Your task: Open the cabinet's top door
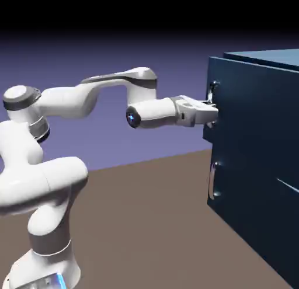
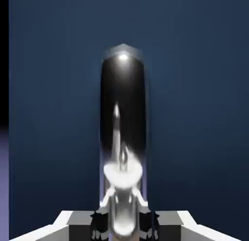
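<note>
The cabinet point(image 1: 257, 159) is a large dark navy box at the exterior view's right. Its top door point(image 1: 219, 86) is the upper front panel and stands slightly ajar from the box. A slim silver handle point(image 1: 213, 94) runs down that door near its edge. My gripper point(image 1: 211, 111) reaches level from the left and is shut on this handle. In the hand view the shiny handle point(image 2: 122, 128) rises large from between my two fingertips point(image 2: 99, 224), which press on it from both sides. Navy door panel point(image 2: 204, 113) fills the picture behind it.
Below the top door sits the lower navy panel with its own silver handle point(image 1: 214, 181). The brown table point(image 1: 152, 223) stretches under the arm. My white arm point(image 1: 87, 101) spans from the lower left toward the cabinet.
</note>
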